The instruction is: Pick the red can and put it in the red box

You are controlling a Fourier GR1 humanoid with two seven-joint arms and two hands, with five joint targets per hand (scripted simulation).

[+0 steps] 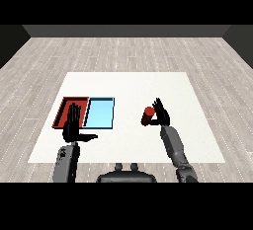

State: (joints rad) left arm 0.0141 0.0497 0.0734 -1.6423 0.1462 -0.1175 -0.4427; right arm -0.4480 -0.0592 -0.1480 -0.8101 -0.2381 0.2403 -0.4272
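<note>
A red can [148, 116] is standing on the white desk [128, 86], right of centre and well apart from the two trays, as the robot's right hand [161, 113] is pressing in against the can's right side. The fingers of that hand are pointing up and away from the robot, with the thumb reaching toward the base of the can; from this angle it is not possible to tell whether the hand is actually grasping the can or only touching it. The grey right forearm [174, 147] is angling in from the lower right.

On the left side of the desk, the red tray [63, 106] and the light blue tray [101, 113] are lying side by side and touching, the red one on the outside. The left hand [74, 125] is hovering over the near edge of the red tray with its fingers straight and spread upward and its thumb sticking out to the right, holding nothing. The left forearm [66, 162] is rising almost straight up from the lower left corner. A pale wooden floor [128, 51] is showing beyond the desk.
</note>
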